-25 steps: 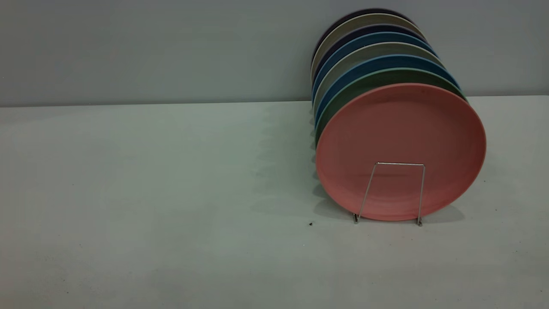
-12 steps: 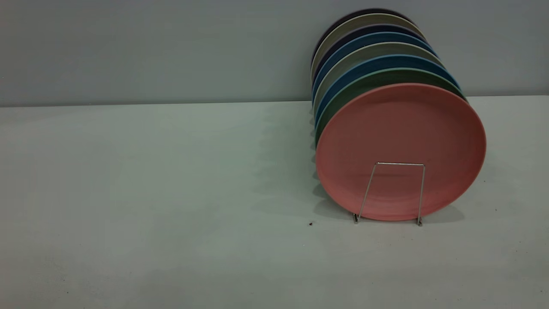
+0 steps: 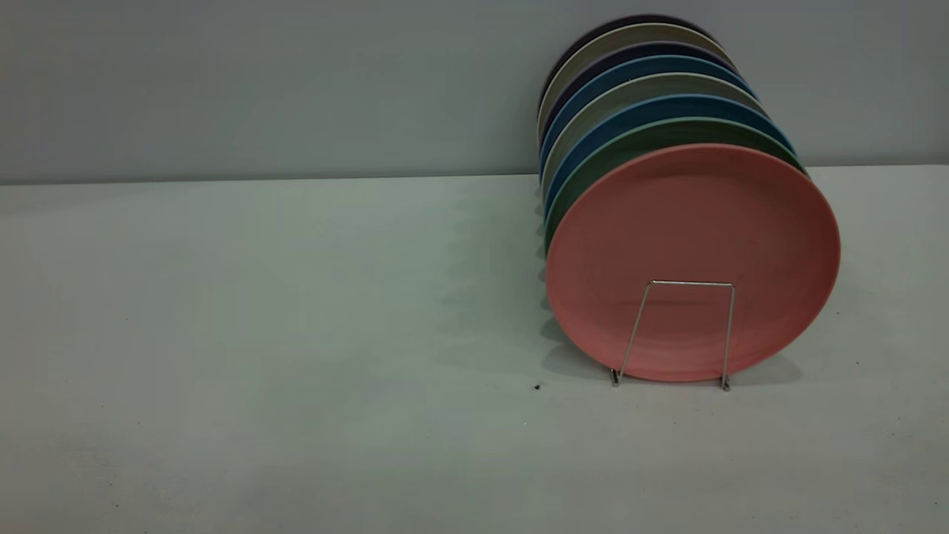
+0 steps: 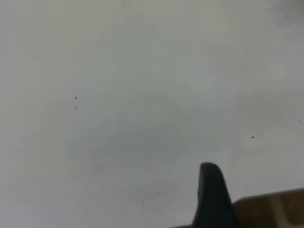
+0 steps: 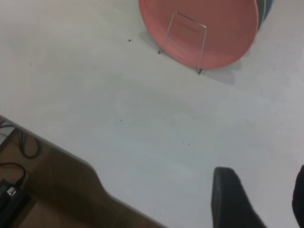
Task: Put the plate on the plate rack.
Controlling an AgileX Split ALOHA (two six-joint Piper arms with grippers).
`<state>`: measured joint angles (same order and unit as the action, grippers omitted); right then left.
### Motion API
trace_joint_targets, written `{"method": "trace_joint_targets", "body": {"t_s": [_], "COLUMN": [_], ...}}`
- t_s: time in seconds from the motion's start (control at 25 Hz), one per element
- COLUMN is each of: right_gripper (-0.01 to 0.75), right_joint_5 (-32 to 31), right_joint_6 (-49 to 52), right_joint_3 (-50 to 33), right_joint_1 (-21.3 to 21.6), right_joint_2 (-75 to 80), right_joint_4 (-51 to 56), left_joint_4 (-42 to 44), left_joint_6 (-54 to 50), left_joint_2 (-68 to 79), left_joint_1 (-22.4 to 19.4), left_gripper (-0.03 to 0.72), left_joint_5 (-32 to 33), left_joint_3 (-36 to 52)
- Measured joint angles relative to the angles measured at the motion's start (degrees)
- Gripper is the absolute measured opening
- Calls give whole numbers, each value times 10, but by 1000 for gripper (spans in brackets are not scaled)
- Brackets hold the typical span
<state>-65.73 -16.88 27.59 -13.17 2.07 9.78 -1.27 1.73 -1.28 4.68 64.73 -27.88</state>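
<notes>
Nothing moved since a second ago. Table (image 3: 296, 334) bare in front of the rack (image 3: 678, 326). Plate (image 3: 693, 252) standing upright in the rack, frontmost, just behind the front wire loop — green and blue plates (image 3: 652, 111) lined up behind it. Right gripper (image 5: 259, 199) held above the table, well in front of the rack, fingers about half open. Left gripper: only one dark finger (image 4: 211, 194) visible — gripper open.

No visible change across the exterior views. Same upright stance for the round salmon-pink plastic plate (image 3: 692, 252) in the thin silver wire plate rack (image 3: 676, 334); no shift anywhere on the pale table (image 3: 296, 334).
</notes>
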Motion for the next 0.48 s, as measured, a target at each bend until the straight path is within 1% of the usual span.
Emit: {"method": "trace_joint_targets", "body": {"t_s": [0.12, 0.24, 0.48], "right_gripper": [335, 335, 335], "right_joint_5": [0, 0, 0], "right_joint_6": [0, 0, 0], "right_joint_3": [0, 0, 0], "right_joint_1": [-1, -11, -10], "right_joint_2": [0, 0, -5], "right_joint_4": [2, 2, 9], "left_joint_4": [0, 0, 0], "left_joint_6": [0, 0, 0], "left_joint_2": [0, 0, 0], "left_joint_1": [0, 0, 0], "left_gripper": [499, 499, 499], "left_joint_5": [0, 0, 0], "left_joint_3": [0, 0, 0]}}
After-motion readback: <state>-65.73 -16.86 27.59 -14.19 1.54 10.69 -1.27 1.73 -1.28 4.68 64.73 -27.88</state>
